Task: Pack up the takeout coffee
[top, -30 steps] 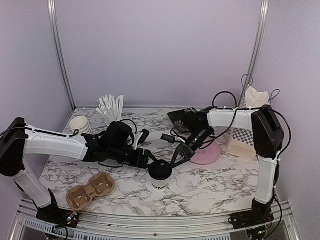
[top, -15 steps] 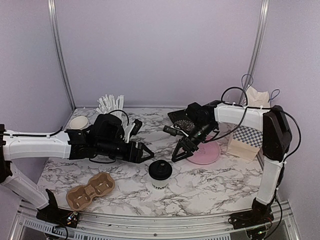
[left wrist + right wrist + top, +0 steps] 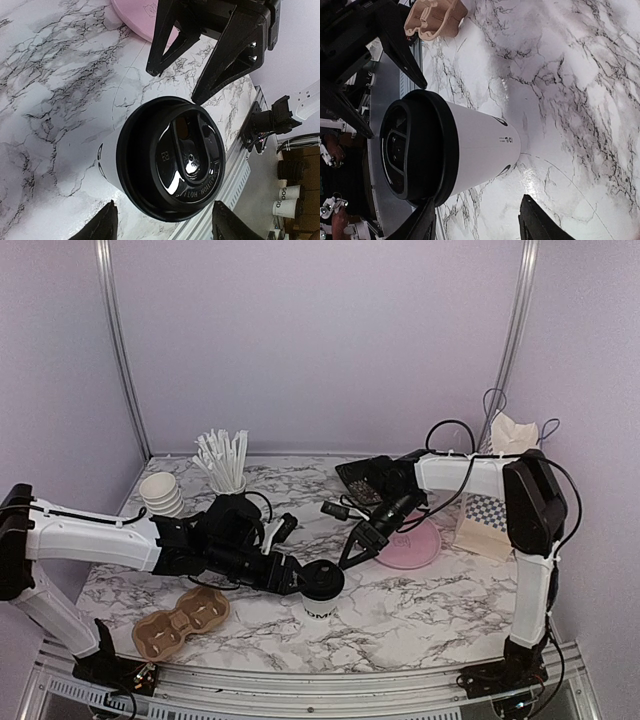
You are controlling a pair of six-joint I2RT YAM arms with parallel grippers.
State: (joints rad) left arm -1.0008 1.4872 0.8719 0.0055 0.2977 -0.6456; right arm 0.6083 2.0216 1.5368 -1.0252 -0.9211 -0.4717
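Left end effector [image 3: 296, 578] was spread wide at the coffee cup [image 3: 320, 592], upright mid-worktop [image 3: 430, 612], so it wanted centring and a pinch below the lid, with the right end effector [image 3: 352, 552] splayed close by.

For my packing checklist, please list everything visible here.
coffee cup: one, white with black lid, front centre
cup carrier: one, brown, front left
plain cups: one stack, white, back left
straws: one bundle, white, in black cup, back left
plate: one, pink, right of centre
mesh tray: one, black, back centre
paper bag: one, white, checkered, far right
table: one, marbled
left gripper: one, black fingers open, at coffee cup's left
right gripper: one, black fingers open, close behind coffee cup
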